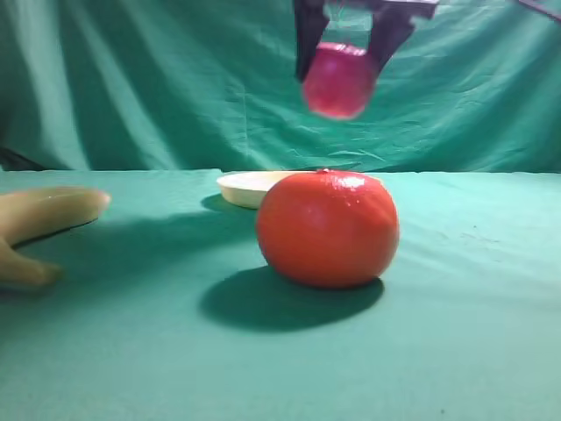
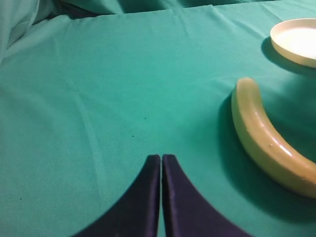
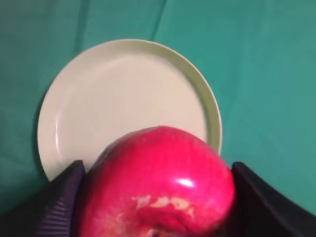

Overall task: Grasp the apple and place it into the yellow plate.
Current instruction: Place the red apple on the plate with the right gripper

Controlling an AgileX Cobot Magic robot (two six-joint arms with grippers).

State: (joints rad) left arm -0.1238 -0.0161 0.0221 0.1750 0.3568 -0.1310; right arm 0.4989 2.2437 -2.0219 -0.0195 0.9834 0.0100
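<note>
Here the right pincer (image 1: 337, 54) grasps the apple (image 1: 337, 81), clenched on both its sides, and holds it in the air well above the yellow plate (image 3: 129, 106). From the wrist view the apple hangs over the plate's near edge, not over its middle. If released now, it would likely strike the rim and roll onto the green worktop (image 1: 473, 351). An orange fruit (image 1: 327, 228) sits in front of the plate, a banana (image 2: 269, 140) to the plate's left. The left pincer (image 2: 161, 160) rests clenched and empty, beside the banana.
</note>
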